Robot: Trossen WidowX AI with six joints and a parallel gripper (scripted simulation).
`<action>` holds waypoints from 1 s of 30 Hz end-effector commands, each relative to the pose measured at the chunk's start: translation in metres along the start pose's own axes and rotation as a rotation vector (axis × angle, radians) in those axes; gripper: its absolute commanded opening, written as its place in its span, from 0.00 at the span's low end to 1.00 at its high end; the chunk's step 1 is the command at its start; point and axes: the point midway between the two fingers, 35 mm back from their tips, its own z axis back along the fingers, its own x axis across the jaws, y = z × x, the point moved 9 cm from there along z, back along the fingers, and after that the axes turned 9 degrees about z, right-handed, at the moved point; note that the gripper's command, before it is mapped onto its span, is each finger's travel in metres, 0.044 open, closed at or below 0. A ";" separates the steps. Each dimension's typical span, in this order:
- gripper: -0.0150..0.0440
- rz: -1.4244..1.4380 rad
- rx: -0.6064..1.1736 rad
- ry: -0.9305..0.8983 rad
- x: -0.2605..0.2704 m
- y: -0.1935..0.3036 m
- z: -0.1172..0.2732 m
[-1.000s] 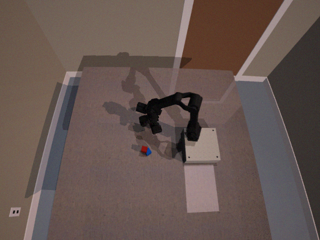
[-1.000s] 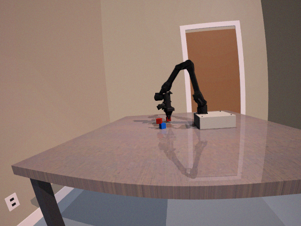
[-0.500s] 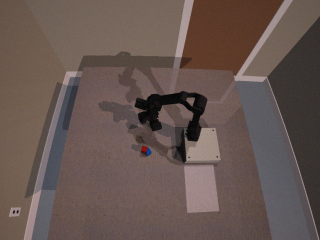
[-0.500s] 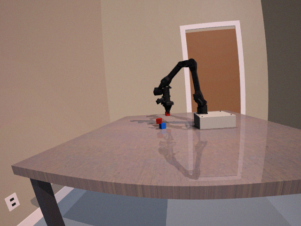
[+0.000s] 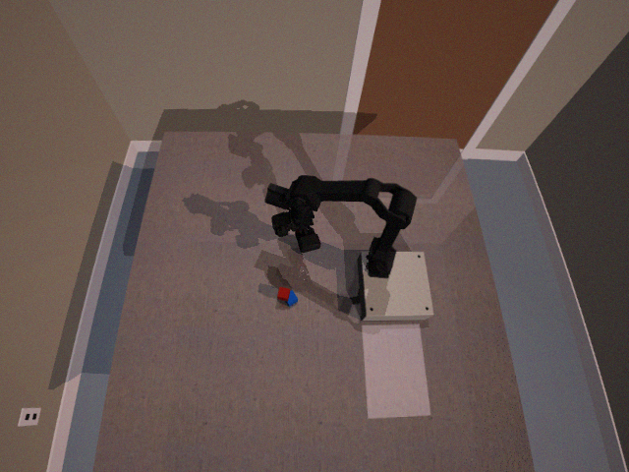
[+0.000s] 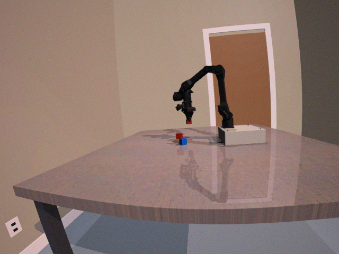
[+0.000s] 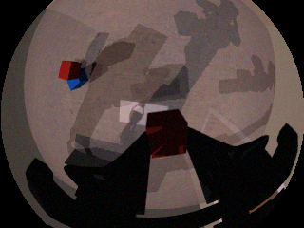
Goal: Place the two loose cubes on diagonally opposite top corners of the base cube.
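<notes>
The blue base cube stands on the table. One red cube sits on top of it, over the corner on the left side in the exterior view, overhanging the base. My gripper is shut on the other red cube, which also shows below the fingertips in the exterior view. It holds this cube well above the table, behind and to the right of the base cube in the exterior view. In the top view the fingertips and held cube are hidden by the arm.
The arm's white mounting box stands on the table, to the right of the cubes in the top and exterior views. A pale rectangle shows in front of the box in the top view. Arm shadows cross the table.
</notes>
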 end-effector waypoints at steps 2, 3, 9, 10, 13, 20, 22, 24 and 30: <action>0.43 -0.003 0.002 -0.001 0.002 -0.001 0.006; 0.43 -0.010 0.001 -0.001 0.004 -0.003 0.006; 0.43 -0.061 0.000 -0.002 0.017 -0.017 0.005; 0.43 -0.070 0.000 -0.003 0.019 -0.019 0.004; 0.43 -0.095 -0.001 -0.003 0.026 -0.026 0.004; 0.43 -0.155 -0.002 -0.005 0.043 -0.041 0.003; 0.43 -0.173 -0.003 -0.006 0.048 -0.045 0.002; 0.43 -0.190 -0.003 -0.007 0.053 -0.049 0.002; 0.43 -0.241 -0.004 -0.008 0.069 -0.060 0.001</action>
